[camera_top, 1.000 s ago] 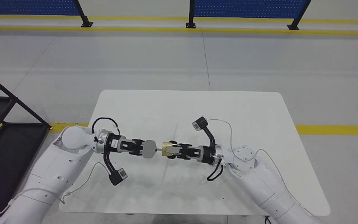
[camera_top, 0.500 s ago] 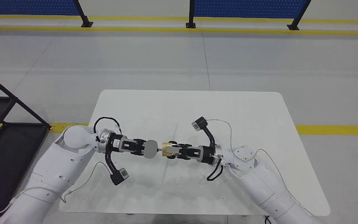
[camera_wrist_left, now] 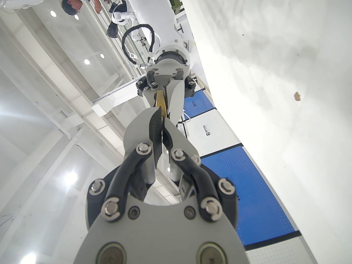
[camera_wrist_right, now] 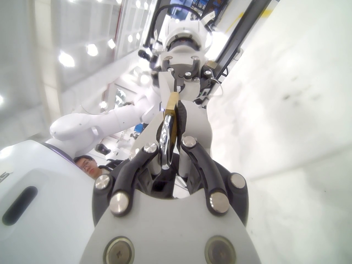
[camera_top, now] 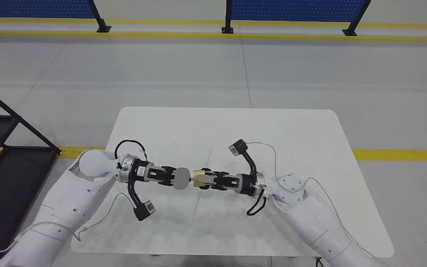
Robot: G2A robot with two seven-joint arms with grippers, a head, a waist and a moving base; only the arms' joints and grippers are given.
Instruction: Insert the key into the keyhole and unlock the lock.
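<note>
Mid-table (camera_top: pixel 280 133): my right pincer (camera_top: pixel 205 179) is clamped on the brass lock (camera_top: pixel 198 177). At its 9 o'clock, my left pincer (camera_top: pixel 181 179) is pinched on the key (camera_wrist_left: pixel 164 138), tip meeting the lock.

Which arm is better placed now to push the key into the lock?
Left: the left gripper, shut on the key, points at the lock, which the right gripper holds.

The left gripper (camera_top: pixel 182 178) has crept sideways toward the brass lock (camera_top: pixel 199 177) held in the right gripper (camera_top: pixel 203 179). The gap between its tip and the lock has shrunk to almost nothing. The lock itself has stayed put.
</note>
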